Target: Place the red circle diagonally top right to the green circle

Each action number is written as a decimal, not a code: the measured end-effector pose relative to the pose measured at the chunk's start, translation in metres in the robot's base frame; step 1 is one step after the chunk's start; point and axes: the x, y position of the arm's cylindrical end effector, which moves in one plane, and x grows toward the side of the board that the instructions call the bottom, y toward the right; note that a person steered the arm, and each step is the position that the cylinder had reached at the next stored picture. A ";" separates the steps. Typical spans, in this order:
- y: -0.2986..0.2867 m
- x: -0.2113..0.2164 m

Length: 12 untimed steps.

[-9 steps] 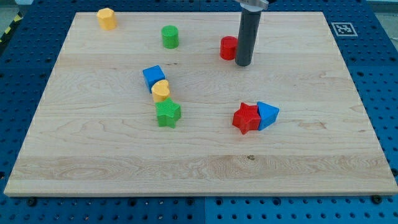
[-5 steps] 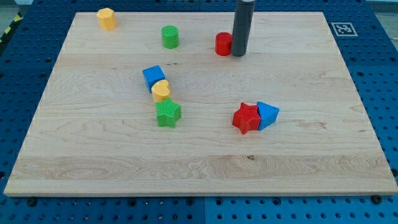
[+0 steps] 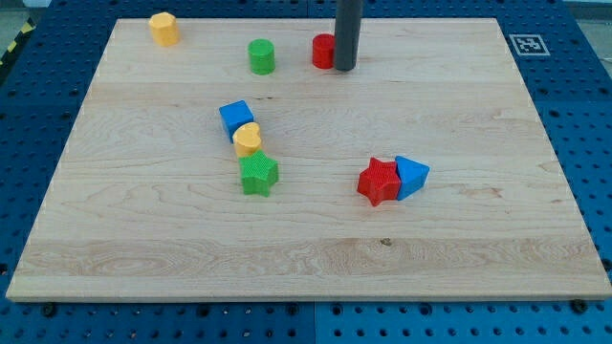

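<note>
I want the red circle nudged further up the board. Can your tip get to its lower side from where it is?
Probably yes. My tip touches the red circle on its right, and no block lies below it.

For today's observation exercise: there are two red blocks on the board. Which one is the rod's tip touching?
The red circle near the view's top: my tip sits against its right side. The red star lies far lower, beside the blue block.

My tip [image 3: 345, 69] ends a plain dark-grey cylindrical rod.
</note>
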 end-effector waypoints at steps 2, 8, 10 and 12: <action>-0.004 0.016; -0.035 0.001; -0.035 -0.025; -0.032 -0.017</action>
